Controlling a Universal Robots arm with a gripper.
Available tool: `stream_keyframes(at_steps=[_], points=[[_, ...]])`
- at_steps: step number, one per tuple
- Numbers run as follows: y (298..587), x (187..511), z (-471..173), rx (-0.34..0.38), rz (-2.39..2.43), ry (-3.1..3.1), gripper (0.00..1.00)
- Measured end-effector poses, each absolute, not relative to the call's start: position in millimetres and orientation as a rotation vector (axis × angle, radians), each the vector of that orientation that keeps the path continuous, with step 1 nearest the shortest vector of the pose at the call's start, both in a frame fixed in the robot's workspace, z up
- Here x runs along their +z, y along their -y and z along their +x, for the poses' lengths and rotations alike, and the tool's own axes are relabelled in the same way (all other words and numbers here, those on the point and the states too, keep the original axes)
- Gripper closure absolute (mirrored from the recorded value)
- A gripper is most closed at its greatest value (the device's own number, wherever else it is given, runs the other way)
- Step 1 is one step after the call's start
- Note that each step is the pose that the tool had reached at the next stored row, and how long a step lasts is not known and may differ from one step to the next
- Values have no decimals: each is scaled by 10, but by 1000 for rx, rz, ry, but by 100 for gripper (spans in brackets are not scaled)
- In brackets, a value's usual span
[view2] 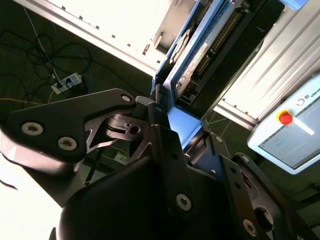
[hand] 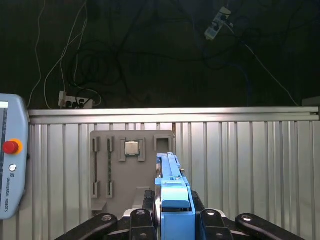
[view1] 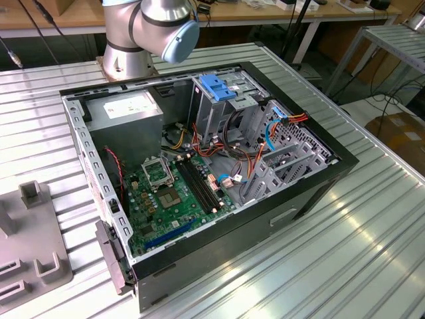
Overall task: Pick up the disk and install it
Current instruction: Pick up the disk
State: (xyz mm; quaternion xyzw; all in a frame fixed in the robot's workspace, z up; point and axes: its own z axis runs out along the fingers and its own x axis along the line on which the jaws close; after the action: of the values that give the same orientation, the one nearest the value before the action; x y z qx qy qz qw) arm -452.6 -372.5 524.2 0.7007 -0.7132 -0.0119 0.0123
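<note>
Right now gripper (hand: 172,221) is clamped on the disk (hand: 172,192), held edge-on off the ribbed table (hand: 240,165), w/ free room both sides. Fixture plate (hand: 131,170) lies beyond. Second wrist view adds the disk's flat side. Exterior view adds open PC case (view1: 219,166), arm base (view1: 133,40) just behind its rear edge.

My exterior view looks down on the bench (view1: 372,219) from well off; both wrist views sit close behind the end effector (hand: 173,206), sharing it.
</note>
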Motion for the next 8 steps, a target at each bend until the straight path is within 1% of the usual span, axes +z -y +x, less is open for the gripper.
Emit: stream_keyframes(at_steps=[8], points=[[3725, 5243, -4323, -37, 2184, 2223, 63]])
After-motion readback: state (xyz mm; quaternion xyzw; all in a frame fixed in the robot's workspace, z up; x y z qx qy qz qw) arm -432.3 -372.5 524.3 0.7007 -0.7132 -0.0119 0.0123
